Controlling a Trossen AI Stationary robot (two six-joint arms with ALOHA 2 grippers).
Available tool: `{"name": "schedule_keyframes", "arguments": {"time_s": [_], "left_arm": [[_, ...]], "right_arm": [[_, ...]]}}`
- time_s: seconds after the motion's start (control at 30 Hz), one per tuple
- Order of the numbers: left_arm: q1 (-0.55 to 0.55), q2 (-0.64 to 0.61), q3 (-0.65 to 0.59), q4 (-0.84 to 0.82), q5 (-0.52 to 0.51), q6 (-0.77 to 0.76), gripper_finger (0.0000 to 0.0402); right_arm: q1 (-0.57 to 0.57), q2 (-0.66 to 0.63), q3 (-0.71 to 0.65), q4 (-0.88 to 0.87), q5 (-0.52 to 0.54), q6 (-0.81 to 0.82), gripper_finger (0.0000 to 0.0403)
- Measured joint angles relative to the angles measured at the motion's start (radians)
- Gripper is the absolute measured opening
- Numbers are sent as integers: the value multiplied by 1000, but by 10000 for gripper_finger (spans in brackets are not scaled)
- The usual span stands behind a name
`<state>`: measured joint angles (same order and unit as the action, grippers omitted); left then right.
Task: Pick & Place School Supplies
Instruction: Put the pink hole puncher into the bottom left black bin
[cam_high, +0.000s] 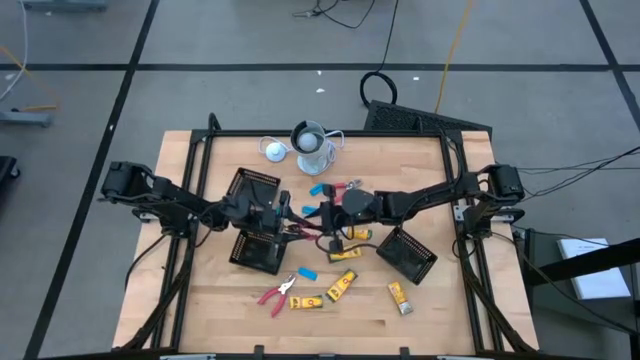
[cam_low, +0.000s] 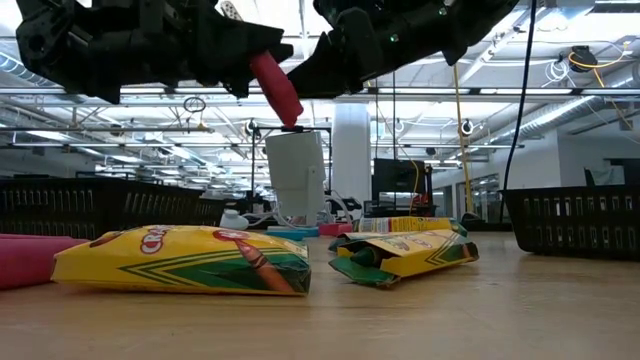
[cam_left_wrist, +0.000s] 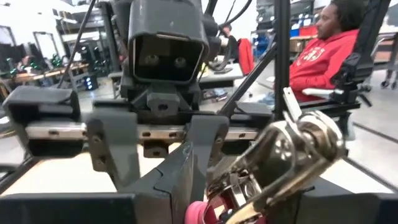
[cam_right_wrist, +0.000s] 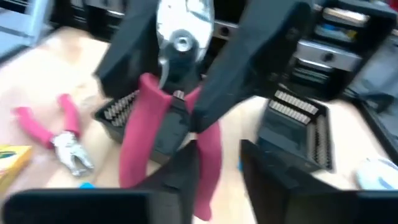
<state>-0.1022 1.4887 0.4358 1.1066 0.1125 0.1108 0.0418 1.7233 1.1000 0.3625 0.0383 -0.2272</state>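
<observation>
Left tool (cam_high: 285, 213) at surface centre, pinching the head of the red-handled pliers (cam_right_wrist: 146, 124), held clear of the surface. Right tool (cam_high: 322, 212) meets it from 3 o'clock, fingers spread either side of the red handles. Second pliers (cam_high: 277, 295), a blue block (cam_high: 307, 272) and the yellow boxes (cam_high: 340, 287) lie at 6 o'clock. Black baskets sit at 8 (cam_high: 258, 250) and 4 o'clock (cam_high: 405, 255).
</observation>
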Motion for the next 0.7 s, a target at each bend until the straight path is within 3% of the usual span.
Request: {"name": "schedule_keyframes", "arguments": {"time_s": [0.17,0.3,0.47,0.7], "left_arm": [[1,-37,0,-73,-24,0,140],[-20,-101,0,-164,-58,13,139],[-78,-206,-1,-318,-135,46,137],[-202,-349,-2,-618,-356,18,136]], "right_arm": [[0,-2,0,-12,87,-5,207],[0,-24,1,-35,96,-19,242],[4,-71,1,-120,141,-27,243],[47,-109,0,-259,131,-13,220]]}}
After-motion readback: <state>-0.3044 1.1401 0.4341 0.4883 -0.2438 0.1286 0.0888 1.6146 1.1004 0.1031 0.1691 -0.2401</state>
